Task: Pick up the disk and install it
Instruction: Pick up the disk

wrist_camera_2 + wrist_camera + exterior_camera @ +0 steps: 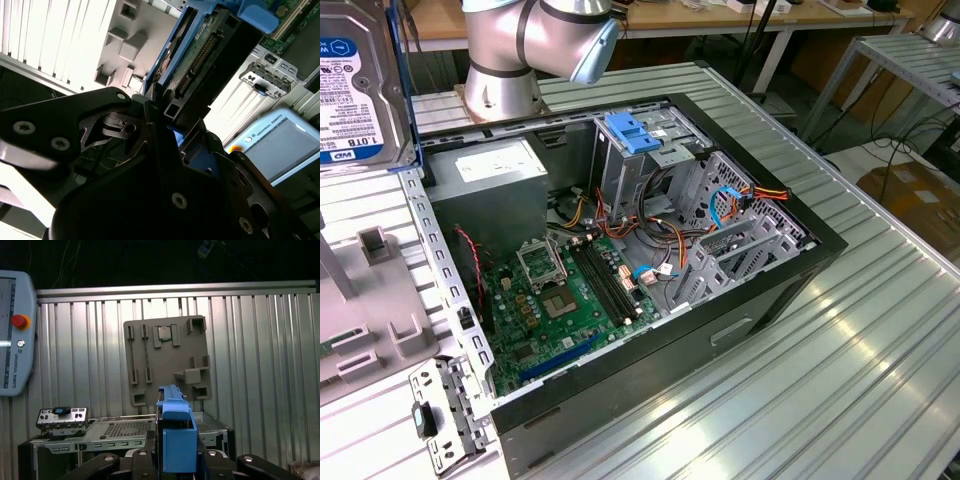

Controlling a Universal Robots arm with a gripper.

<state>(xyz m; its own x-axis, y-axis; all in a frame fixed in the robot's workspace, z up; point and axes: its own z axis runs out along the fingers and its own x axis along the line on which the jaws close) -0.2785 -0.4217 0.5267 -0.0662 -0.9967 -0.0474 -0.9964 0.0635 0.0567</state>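
The disk hangs in the air at the top of the exterior view's left, its white and blue label facing the camera and a blue side rail along its edge. It is up above the grey parts tray, off to the side of the open computer case. In the second wrist view the disk appears edge-on, green board and connector showing, with my gripper shut on it. In the first wrist view its blue rail stands between the black fingers of the gripper.
Inside the case are a green motherboard, a grey power-supply box and a metal drive cage with a blue handle. The arm's base stands behind the case. A teach pendant lies on the ribbed table. A small metal bracket lies near the case's front corner.
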